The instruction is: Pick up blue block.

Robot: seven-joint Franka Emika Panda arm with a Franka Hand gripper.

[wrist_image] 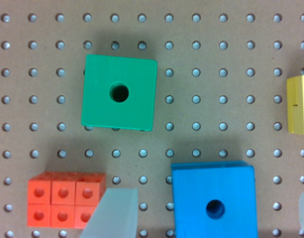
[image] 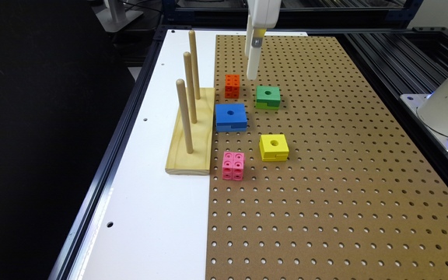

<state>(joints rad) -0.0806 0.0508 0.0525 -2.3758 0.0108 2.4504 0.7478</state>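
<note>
The blue block point(image: 230, 116) lies flat on the brown pegboard point(image: 325, 175) that covers most of the counter, close to the pegboard's edge where the white strip point(image: 146, 217) begins. It sits just beside the wooden peg stand point(image: 193, 144), nearly touching its base. The orange cube point(image: 232, 86) is toward the far edge, the green block point(image: 268, 97) diagonally beyond it, the yellow block point(image: 273, 147) and the pink cube point(image: 233, 165) toward the near edge.

The block looks like rigid plastic or foam with smooth faces, probably light and not fragile. I judge it stiff enough for a firm pinch, though the smooth sides could slip if the hold is shallow. The best hold seems to be on two opposite side walls of the upper layer, above the notch in the lighter lower layer. The pair running away from the peg stand looks safer, because the stand leaves little room for a finger on that side.

The top is almost square, so there is no clear long axis; its round hole points straight up, and its sides run roughly parallel to the pegboard's edges.

The end effector point(image: 252, 72) hangs above the board between the orange cube and the green block, apart from the blue one. In the wrist view two pale fingertips point(wrist_image: 116, 214) stand wide apart, with the blue block point(wrist_image: 214, 198) between them, and they hold nothing.
</note>
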